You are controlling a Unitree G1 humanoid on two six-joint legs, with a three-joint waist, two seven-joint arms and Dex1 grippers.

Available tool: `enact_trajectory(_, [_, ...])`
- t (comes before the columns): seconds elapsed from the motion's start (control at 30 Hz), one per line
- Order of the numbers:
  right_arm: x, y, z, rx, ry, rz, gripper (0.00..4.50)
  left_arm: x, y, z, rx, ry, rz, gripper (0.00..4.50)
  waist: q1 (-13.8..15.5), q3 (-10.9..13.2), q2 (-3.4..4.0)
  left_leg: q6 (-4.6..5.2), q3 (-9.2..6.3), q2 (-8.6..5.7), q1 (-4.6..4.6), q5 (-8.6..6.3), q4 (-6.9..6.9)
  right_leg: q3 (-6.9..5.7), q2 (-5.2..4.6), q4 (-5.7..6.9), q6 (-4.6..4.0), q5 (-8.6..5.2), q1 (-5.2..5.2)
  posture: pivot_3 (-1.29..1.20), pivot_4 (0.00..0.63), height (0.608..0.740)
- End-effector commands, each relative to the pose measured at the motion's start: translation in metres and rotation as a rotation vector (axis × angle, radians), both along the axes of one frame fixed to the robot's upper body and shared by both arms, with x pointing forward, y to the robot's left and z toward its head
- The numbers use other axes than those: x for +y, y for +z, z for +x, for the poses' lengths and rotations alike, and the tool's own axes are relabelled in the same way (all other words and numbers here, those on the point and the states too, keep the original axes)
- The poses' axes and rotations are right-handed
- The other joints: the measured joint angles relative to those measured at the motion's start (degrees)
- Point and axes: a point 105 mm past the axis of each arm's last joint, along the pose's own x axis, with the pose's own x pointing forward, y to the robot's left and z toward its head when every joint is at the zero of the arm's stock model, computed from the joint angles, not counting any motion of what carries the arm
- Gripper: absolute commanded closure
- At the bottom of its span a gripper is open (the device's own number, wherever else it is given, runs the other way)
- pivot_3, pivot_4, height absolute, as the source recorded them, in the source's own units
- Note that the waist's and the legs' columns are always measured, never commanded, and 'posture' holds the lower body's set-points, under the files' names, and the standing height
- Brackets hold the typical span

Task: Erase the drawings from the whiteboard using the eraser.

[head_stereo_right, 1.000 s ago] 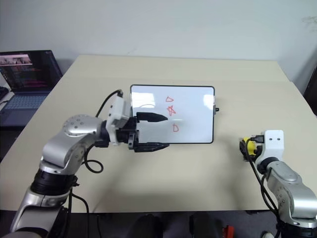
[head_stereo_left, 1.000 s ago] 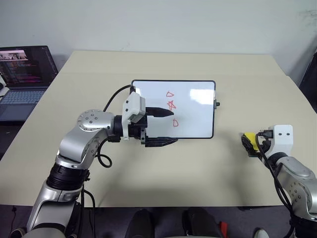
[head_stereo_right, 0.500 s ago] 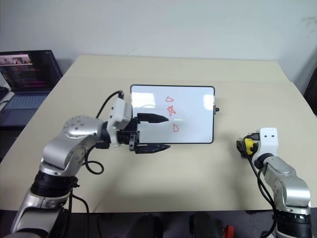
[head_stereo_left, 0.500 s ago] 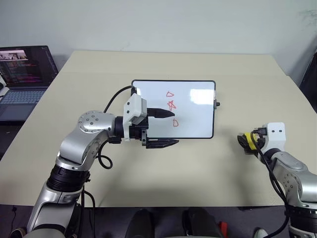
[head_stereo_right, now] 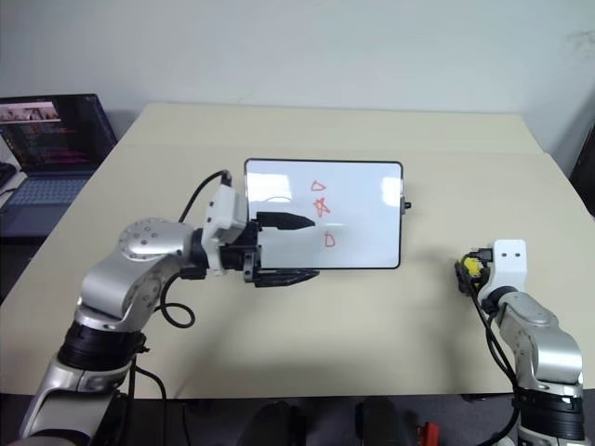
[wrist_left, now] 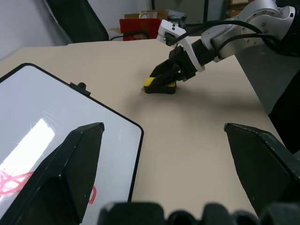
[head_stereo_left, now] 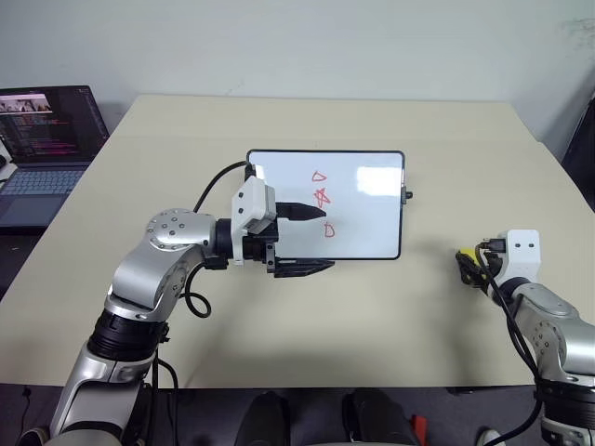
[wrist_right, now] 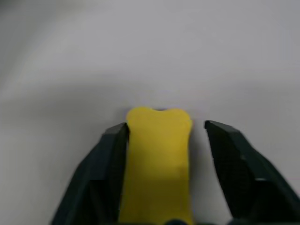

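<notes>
Step in hand: judged to be the pick-up of the eraser [wrist_right: 158, 159], which lay on the table [head_stereo_left: 372, 316] at the near right, well apart from the whiteboard [head_stereo_left: 363, 200]
Right gripper [wrist_right: 159, 140]: fingers stood either side of the yellow block; one finger touched its side, a gap showed at the other, so the pincer was partly closed around it and a firm hold was not yet evident
Left gripper [head_stereo_left: 311, 239]: open, one finger over the board's near left part, the other over the table just off the near edge, holding nothing
Drawings [head_stereo_left: 322, 203]: three red sketches in a near-to-far column mid-board, all intact
Board position: flat on the table, centre, left hand hovering at its left side
Doing it well: the grasp seemed to call for squeezing evenly on both long sides, block centred, black underside kept facing down so it could meet the board flat
Risk: a one-sided pinch could twist or push the block away
Left hand's likely use: steadying the board while wiping
</notes>
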Motion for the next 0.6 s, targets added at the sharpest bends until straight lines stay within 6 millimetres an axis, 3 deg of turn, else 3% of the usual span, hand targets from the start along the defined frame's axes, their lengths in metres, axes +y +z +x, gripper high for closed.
enact_trajectory(0.03, [-0.007,0.012,0.003,-0.052,-0.021,-0.013,3.11,0.001,0.004,-0.002,-0.031,0.003,-0.008,0.00,0.00,0.00,0.00,0.00,0.00,0.00,0.00,0.00,0.00,0.00,0.00,0.00,0.00,0.00,0.00,0.00,0.150,0.740])
enact_trajectory(0.07, [-0.007,0.012,0.003,-0.051,-0.020,-0.013,3.31,0.001,0.003,-0.002,-0.028,0.004,-0.007,0.00,0.00,0.00,0.00,0.00,0.00,0.00,0.00,0.00,0.00,0.00,0.00,0.00,0.00,0.00,0.00,0.00,0.150,0.740])
enact_trajectory(0.23, [-0.005,0.013,0.004,-0.060,-0.018,-0.016,3.34,0.004,-0.001,-0.002,-0.009,0.031,-0.010,0.00,0.00,0.00,0.00,0.00,0.01,0.00,0.00,0.00,0.01,0.01,0.00,0.00,0.00,0.00,0.00,0.00,0.150,0.740])
enact_trajectory(0.5, [0.014,0.037,-0.001,-0.156,0.075,-0.121,3.35,0.026,-0.013,-0.004,0.038,0.206,-0.001,0.00,-0.04,0.01,0.01,0.00,-0.01,0.06,-0.01,0.00,0.01,0.02,-0.08,0.02,0.00,0.00,-0.03,0.00,0.150,0.740])
enact_trajectory(0.53, [0.018,0.042,-0.001,-0.174,0.095,-0.147,3.35,0.027,-0.013,-0.005,0.040,0.217,-0.003,0.00,0.00,0.01,0.01,0.00,-0.01,0.05,-0.01,0.00,0.01,0.02,-0.20,0.03,0.00,0.00,-0.03,0.00,0.150,0.740])
enact_trajectory(0.6, [0.042,0.070,0.003,-0.273,0.185,-0.252,3.35,0.037,-0.012,0.001,0.032,0.316,-0.016,0.00,-0.02,0.03,0.04,0.00,-0.02,0.04,-0.01,0.00,0.06,-0.01,-0.22,0.06,0.00,0.00,-0.03,0.00,0.150,0.740])
